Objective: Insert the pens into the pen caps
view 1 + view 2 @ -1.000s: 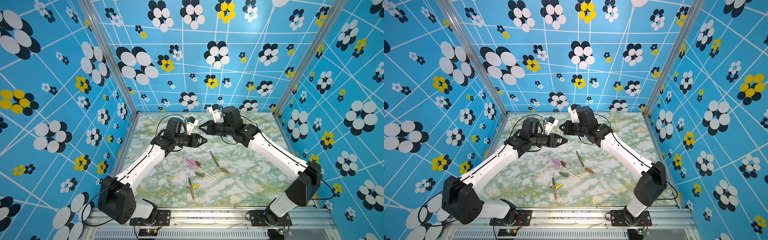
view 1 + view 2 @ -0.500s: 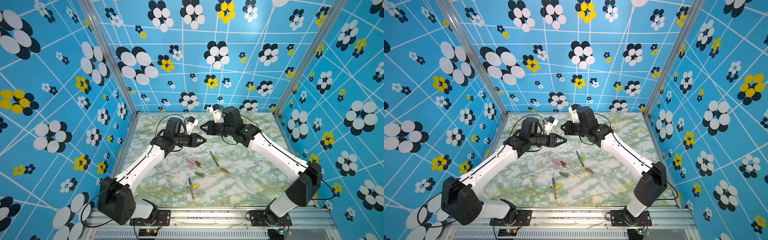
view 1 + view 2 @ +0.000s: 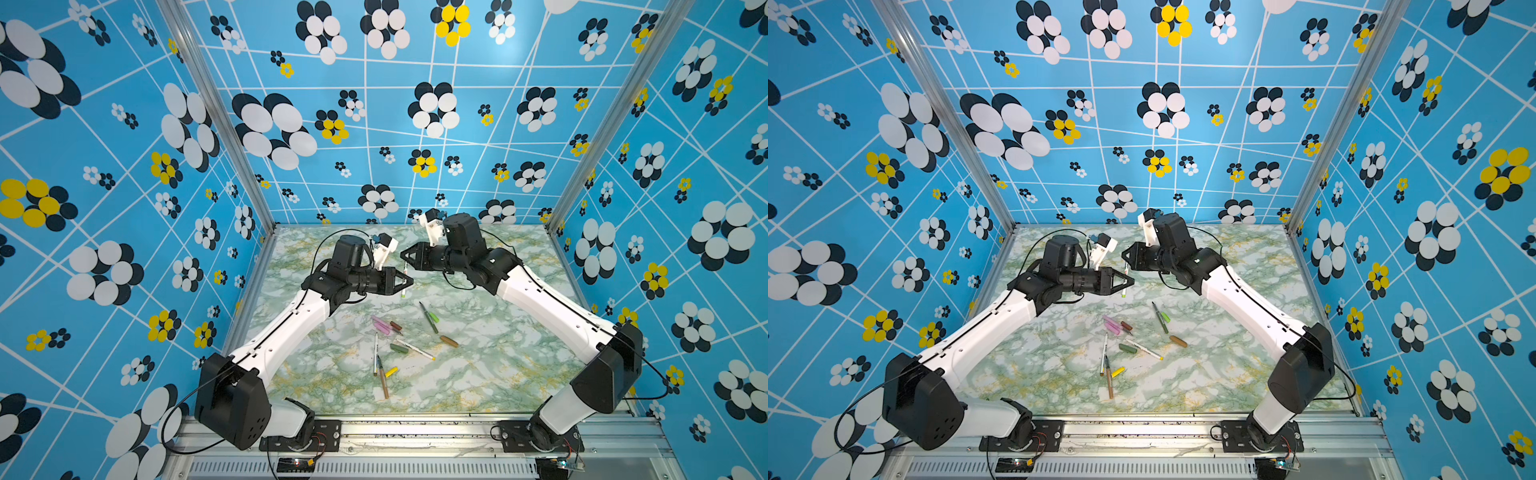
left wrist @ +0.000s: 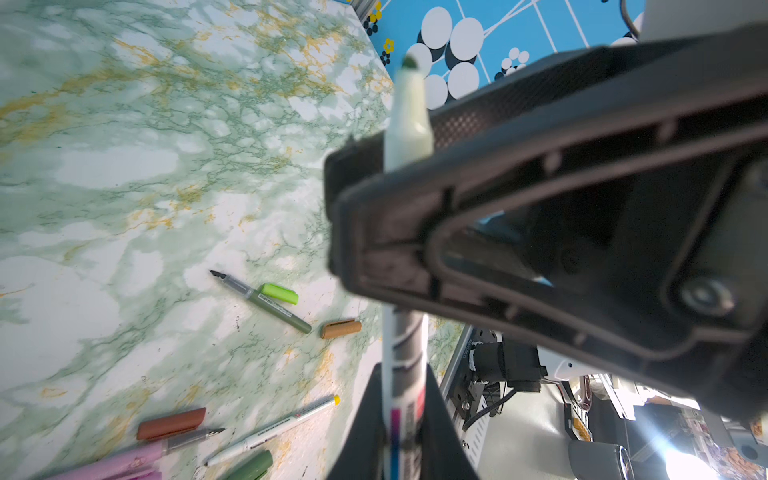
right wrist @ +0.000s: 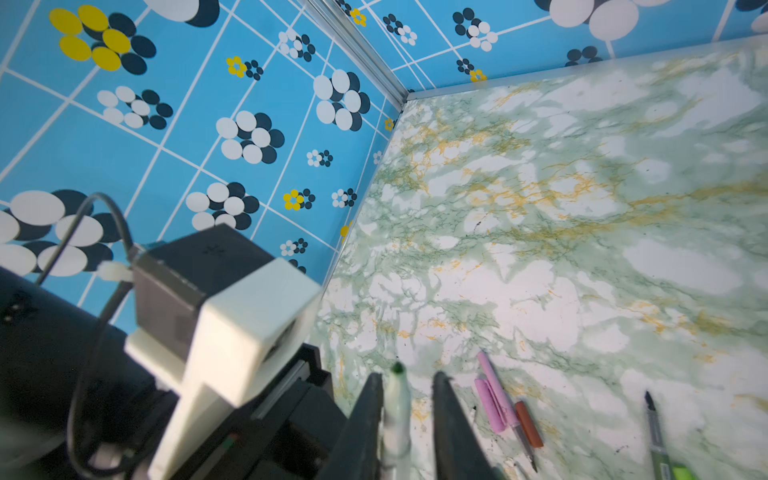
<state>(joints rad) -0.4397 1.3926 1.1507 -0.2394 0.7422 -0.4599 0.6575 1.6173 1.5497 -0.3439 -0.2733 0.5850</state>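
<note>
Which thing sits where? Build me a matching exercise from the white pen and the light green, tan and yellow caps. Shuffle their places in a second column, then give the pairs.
Things:
1. white pen
2. light green cap
3. tan cap
4. yellow cap

Places:
A. beside the brown pen
B. on its own on the table, touching no pen
C. clamped in the left hand
D. beside the dark green pen

Pairs: 1-C, 2-D, 3-B, 4-A.
</note>
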